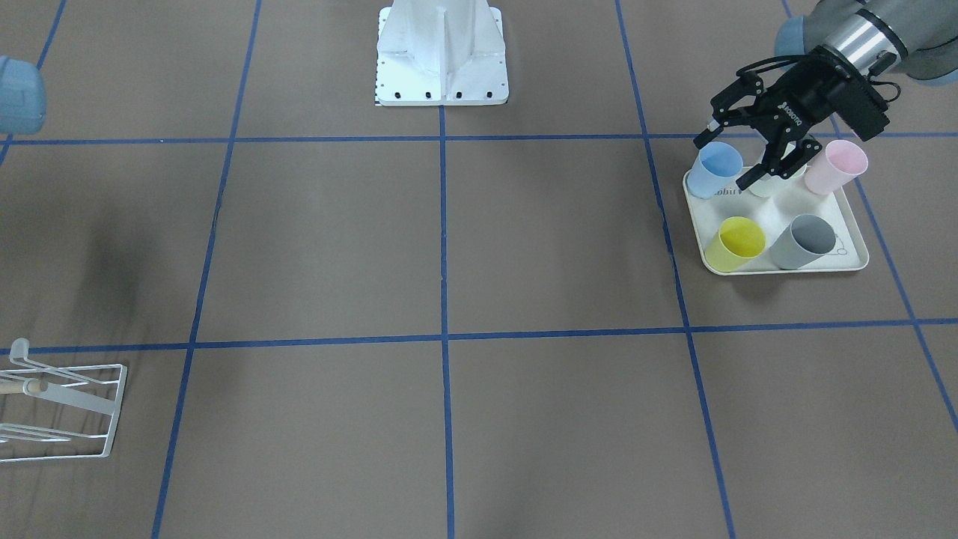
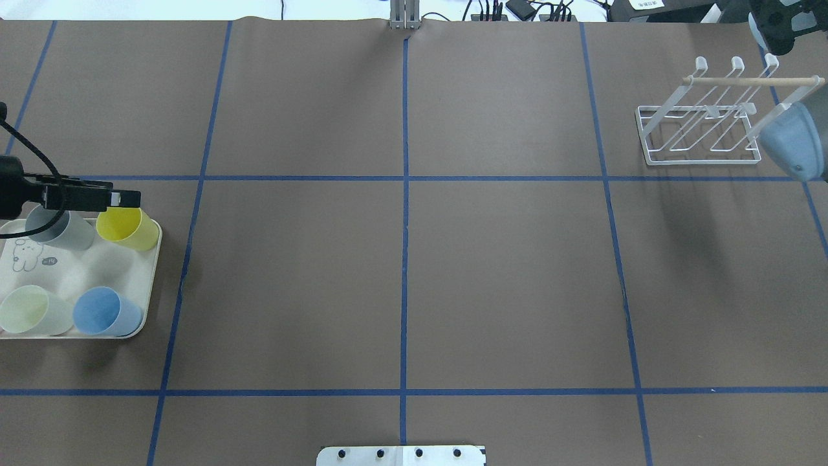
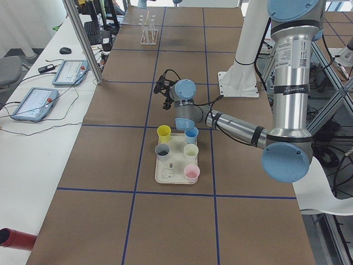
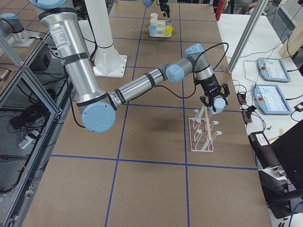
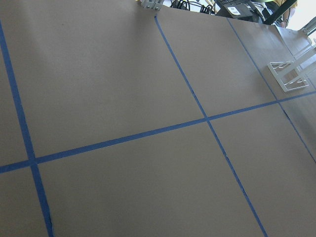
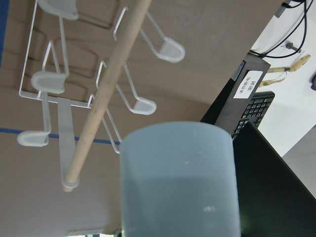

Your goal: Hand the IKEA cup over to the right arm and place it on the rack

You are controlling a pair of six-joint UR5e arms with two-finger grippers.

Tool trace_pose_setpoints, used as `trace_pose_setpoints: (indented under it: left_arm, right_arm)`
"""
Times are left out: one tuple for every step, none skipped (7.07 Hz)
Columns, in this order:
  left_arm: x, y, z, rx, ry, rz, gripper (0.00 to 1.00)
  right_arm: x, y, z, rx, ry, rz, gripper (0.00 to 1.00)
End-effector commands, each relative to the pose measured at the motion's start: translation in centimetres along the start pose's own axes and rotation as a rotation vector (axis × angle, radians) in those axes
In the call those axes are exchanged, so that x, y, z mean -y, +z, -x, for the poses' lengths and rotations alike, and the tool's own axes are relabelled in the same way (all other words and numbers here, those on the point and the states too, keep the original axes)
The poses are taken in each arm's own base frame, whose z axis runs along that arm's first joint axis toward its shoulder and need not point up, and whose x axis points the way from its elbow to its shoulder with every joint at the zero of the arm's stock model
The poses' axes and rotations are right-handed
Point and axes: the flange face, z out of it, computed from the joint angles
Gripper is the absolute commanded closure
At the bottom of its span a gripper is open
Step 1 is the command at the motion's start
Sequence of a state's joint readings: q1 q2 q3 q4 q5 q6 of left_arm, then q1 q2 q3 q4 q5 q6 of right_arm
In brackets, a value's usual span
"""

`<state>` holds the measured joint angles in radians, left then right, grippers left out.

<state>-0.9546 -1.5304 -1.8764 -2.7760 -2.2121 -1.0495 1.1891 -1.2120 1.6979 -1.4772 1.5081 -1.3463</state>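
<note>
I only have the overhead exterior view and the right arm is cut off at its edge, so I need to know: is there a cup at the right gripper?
Observer: Yes. In the exterior right view a pale blue cup is at the right gripper, just over the top of the rack.
Operator: How does it sit against the rack?
Observer: In the right wrist view the wooden dowel runs past the cup's side. I cannot tell whether they touch.
Operator: And the left gripper's jaws?
Observer: In the front-facing view the left gripper has its jaws open, above the cups on the tray.
</note>
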Motion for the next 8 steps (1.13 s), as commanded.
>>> trace_pose_setpoints:
  left_arm:
    - [0.0, 0.0, 0.1, 0.001, -0.003, -0.001, 0.0]
    - [-0.1, -0.1, 0.1, 0.002, -0.003, -0.002, 0.0]
    - [-0.1, -0.1, 0.1, 0.001, -0.003, -0.001, 0.0]
    - [-0.1, -0.2, 0.0, 0.001, -0.003, -0.003, 0.0]
    - [-0.1, -0.2, 0.0, 0.0, -0.003, -0.003, 0.0]
    - [-0.1, -0.3, -0.1, -0.001, -0.002, -0.004, 0.0]
    - [-0.1, -0.3, -0.1, -0.001, -0.002, -0.004, 0.0]
    - [-0.1, -0.3, -0.1, -0.002, -0.001, -0.004, 0.0]
  right_arm:
    - [1.8, 2.1, 0.0, 0.026, -0.042, 0.044, 1.0]
    - [2.5, 2.8, 0.2, 0.034, -0.054, 0.062, 1.0]
    - [3.4, 3.4, 0.3, 0.041, -0.067, 0.08, 1.0]
    - [4.0, 4.3, -0.2, 0.049, -0.07, 0.099, 1.0]
    - [4.2, 4.6, -0.5, 0.044, -0.073, 0.11, 1.0]
    - [4.4, 5.6, -0.4, 0.023, -0.071, 0.106, 1.0]
    - [4.4, 6.8, -0.2, 0.019, -0.071, 0.106, 1.0]
    - [4.4, 7.0, -0.1, 0.021, -0.072, 0.107, 1.0]
